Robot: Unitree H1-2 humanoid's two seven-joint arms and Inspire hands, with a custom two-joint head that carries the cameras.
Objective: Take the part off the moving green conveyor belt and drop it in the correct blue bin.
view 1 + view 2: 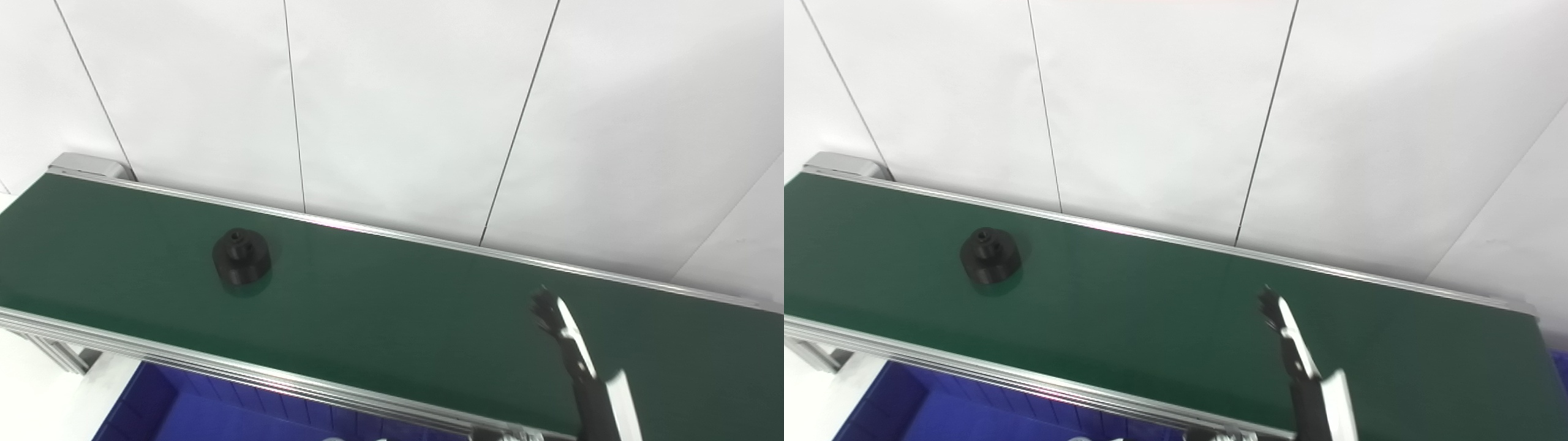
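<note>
A black round part [241,255] with a raised hub stands on the green conveyor belt [380,306] toward its left end; it also shows in the right eye view [990,255]. My right hand [560,327] is raised over the belt's right half, far to the right of the part, fingers stretched out and apart, holding nothing. It shows in the right eye view [1283,331] too. My left hand is out of view.
A blue bin [184,407] sits below the belt's near edge at the lower left. A silver rail [245,370] runs along the belt's near side. White wall panels stand behind the belt. A bit of blue shows at the far right edge [1560,361].
</note>
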